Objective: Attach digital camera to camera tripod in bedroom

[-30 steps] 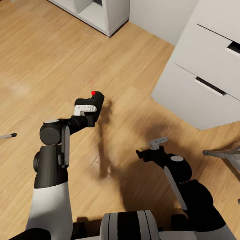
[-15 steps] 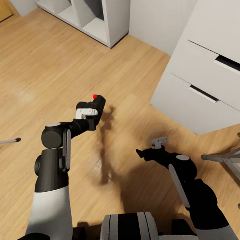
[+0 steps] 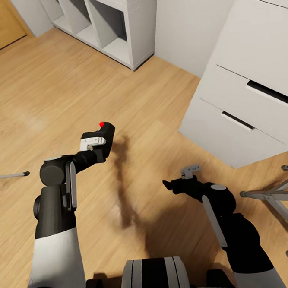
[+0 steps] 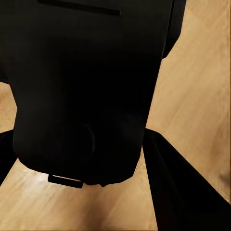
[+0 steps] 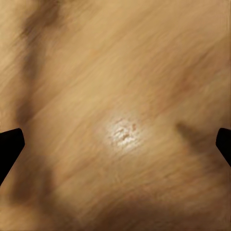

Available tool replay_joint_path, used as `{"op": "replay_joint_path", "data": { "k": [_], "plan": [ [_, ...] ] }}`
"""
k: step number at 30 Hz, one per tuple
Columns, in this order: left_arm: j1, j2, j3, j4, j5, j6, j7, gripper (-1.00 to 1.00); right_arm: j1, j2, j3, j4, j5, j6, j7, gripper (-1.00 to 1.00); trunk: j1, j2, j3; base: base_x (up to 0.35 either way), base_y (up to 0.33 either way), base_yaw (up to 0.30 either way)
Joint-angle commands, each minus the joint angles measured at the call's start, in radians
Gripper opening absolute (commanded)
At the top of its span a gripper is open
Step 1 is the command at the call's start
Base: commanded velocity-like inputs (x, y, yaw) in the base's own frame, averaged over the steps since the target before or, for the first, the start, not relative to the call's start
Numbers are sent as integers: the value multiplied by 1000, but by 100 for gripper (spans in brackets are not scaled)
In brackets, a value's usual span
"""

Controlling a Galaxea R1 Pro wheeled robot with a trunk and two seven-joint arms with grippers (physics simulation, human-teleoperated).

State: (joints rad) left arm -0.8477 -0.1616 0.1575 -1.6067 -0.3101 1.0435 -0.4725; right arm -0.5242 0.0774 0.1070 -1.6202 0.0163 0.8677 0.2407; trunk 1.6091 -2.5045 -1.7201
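- digital camera [image 3: 105, 132] is held in the left gripper [image 3: 96, 141], up in the air above the wood floor [image 3: 49, 91]; red dot faces up. Left wrist view: black body sits between the fingers [image 4: 187, 192].
- right gripper [image 3: 175, 185]: spread wide, holds nothing, hangs low over the floor.
- a thin grey leg tip [image 3: 16, 175] lies at the head view's left edge, prob the camera tripod; can't confirm, it's well apart from the cam.
- risk: cam slips or tilts in the grip while the base drives.
- risk: arm swing clips the drawer chest [image 3: 244, 101] or cube shelves [image 3: 139, 27] on a turn.
- risk: grey metal frame [image 3: 273, 194] at right isn't the mount target.
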Motion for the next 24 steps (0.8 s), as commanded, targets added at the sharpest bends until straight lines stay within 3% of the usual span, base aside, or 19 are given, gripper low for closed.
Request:
{"op": "replay_joint_path", "data": {
  "k": [1, 5, 10, 11, 14, 20, 24],
  "plan": [
    [1, -1, 3, -1, -14, 4, -13, -100, -1, 0, -1, -1, 2, 5, 3, 100, -1, 0, 3, 0, 0, 54],
    [6, -1, -20, 1, -9, 4, -14, -100, -3, -1, -6, 0, 2, 7, 3, 100, -2, 1, 19, 0, 0, 195],
    [2, -8, -7, 3, -4, 4, -14, -100, -2, -1, -7, 0, 2, 9, 2, 100, -5, 2, 38, 0, 0, 265],
    [-2, -9, 4, 5, 59, 4, -12, -100, -3, -1, -7, 0, 2, 10, 2, 100, -5, 2, 42, 0, 0, 287],
    [-3, -9, 7, 15, 112, 4, -7, -100, -3, -1, -7, 0, 2, 10, 2, 100, -6, 3, 54, 0, 0, 290],
    [-4, -1, -1, 61, 116, 4, -1, -100, -4, -1, -7, 0, 2, 10, 2, 100, -9, 4, 77, 0, 0, 293],
    [-4, 1, -3, 85, 114, 4, 21, -100, -4, -1, -7, 0, 2, 11, 2, 100, -24, 32, 89, 0, 0, 292]
  ]
}}
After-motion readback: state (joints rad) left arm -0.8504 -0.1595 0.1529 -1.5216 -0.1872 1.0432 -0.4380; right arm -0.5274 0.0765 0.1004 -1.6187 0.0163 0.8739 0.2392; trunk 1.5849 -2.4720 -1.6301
